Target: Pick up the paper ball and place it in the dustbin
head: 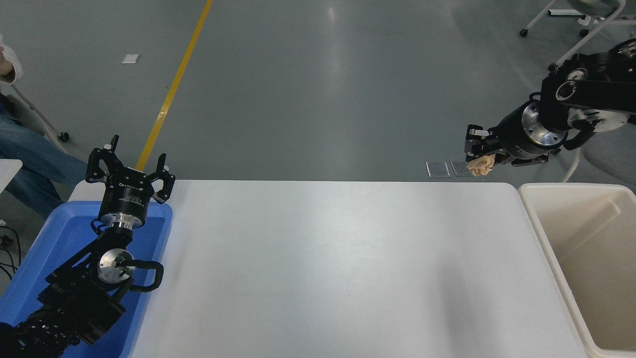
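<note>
My right gripper (478, 155) is shut on the paper ball (481, 165), a small tan wad of wrinkly paper. It holds the ball high in the air, over the table's far right corner. The gripper points mostly down, and the ball hangs at its fingertips. The dustbin (542, 233) is a large cream-white bin at the table's right edge, below and to the right of the ball. Its inside shows nothing in it. My left gripper (130, 164) is open and parked at the lower left, above the blue tray.
A shallow blue tray (59, 233) lies at the table's left end under my left arm. A person's leg (35, 159) and a sleeve show at the far left. Office chairs (586, 30) stand on the floor at the top right.
</note>
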Controlling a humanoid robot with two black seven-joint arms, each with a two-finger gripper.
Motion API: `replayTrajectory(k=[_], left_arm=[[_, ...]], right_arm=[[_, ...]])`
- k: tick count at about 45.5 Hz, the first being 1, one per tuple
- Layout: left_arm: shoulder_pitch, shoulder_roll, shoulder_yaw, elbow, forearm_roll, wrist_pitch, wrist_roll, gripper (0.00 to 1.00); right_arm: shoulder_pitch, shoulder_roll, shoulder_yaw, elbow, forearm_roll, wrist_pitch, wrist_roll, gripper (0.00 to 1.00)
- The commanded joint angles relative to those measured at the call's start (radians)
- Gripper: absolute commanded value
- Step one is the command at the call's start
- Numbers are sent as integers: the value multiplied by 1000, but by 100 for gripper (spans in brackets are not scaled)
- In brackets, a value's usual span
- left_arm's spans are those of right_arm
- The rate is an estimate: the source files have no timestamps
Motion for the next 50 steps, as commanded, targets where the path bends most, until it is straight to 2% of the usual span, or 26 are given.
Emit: replayTrajectory(k=[1,8,16,23,28,39,50], left_arm=[[0,0,0,0,0,0,0,99],[0,0,0,1,0,0,0,99],[0,0,0,1,0,0,0,99],[0,0,0,1,0,0,0,99],[0,0,0,0,0,0,0,99],[0,0,0,0,0,0,0,99],[0,0,0,0,0,0,0,99]], right_arm=[[43,-5,-12,6,6,2,0,0],[-5,-10,-6,-52,3,-33,-1,0],[-199,-7,3,-226,-6,-262,-1,0],[-342,-2,6,-375,17,-381,-1,0],[-452,-1,12,-516,124,-449,-1,0],[-679,12,33,-787,379,-491,0,0],[-974,76,224,-990,471,-570,0,0]])
